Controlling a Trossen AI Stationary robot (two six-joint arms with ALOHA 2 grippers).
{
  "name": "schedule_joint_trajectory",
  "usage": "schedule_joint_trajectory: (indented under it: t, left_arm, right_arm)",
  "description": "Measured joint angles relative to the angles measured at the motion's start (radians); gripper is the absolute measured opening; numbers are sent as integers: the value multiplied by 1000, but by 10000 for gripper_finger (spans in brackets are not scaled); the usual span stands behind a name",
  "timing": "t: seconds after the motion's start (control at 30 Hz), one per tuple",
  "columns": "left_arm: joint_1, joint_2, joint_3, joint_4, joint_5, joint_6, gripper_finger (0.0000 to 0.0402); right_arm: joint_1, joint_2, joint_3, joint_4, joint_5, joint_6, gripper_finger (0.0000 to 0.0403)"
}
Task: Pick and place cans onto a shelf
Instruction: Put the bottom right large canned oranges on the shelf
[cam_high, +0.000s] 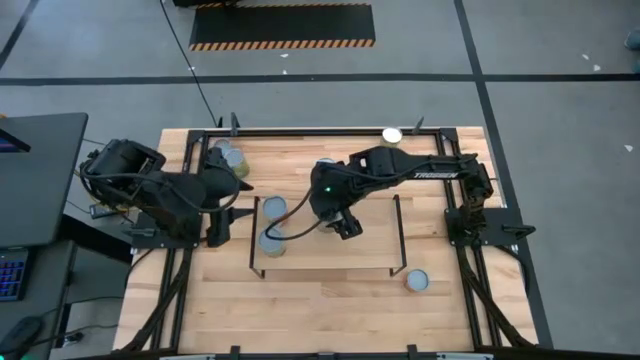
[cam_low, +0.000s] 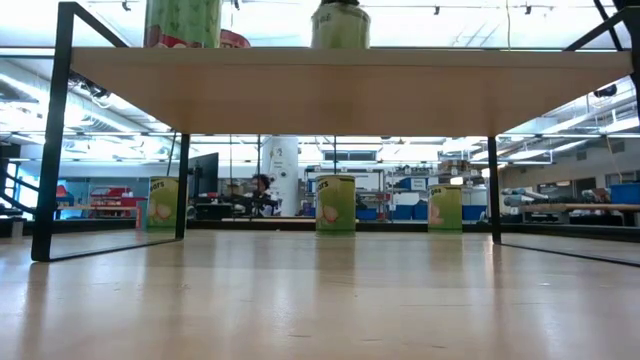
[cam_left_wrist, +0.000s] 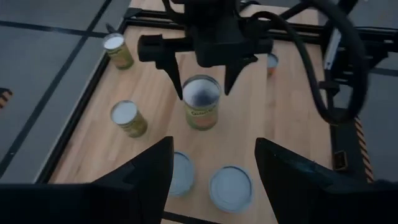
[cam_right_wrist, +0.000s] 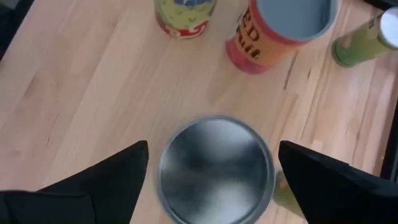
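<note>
Jaws of the right gripper (cam_left_wrist: 202, 71) stand wide, fingers either side of an upright can (cam_left_wrist: 201, 101) and clear of its sides; we read this from the left wrist view. The right wrist view shows only that can's silver lid (cam_right_wrist: 215, 169) between the open fingers, with a red-labelled can (cam_right_wrist: 280, 31) beyond. Jaws of the left gripper (cam_left_wrist: 211, 168) about half open, holding nothing, near the shelf's left end.

High view: right gripper (cam_high: 345, 222) over the shelf (cam_high: 330, 262); two cans (cam_high: 273, 210) at its left end, one (cam_high: 416, 281) on the worktop (cam_high: 330, 310) by its right end, others at the far edge. Low view alone shows the shelf's underside, three cans on top (cam_low: 340, 24), three cans (cam_low: 336, 205) beyond.
</note>
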Motion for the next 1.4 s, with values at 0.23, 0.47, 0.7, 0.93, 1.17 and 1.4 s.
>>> schedule_joint_trajectory:
  t: [0.23,0.47,0.7,0.93,1.17,1.4]
  left_arm:
    - [0,1,0,0,-10,0,231]
    - [0,-2,0,1,-9,-1,231]
    - [0,-4,0,6,-10,0,231]
    - [0,-5,0,5,1,2,231]
    - [0,-5,0,6,1,35,231]
    - [0,-5,0,7,1,35,231]
  right_arm:
    - [2,-5,20,59,-11,10,381]
    - [16,-44,128,-213,-14,117,371]
    - [3,-44,67,-287,-56,51,306]
    - [-8,-35,-1,-303,-28,4,191]
    - [-32,-34,-45,-213,-25,-67,105]
    - [-49,-34,-47,-78,8,-179,65]
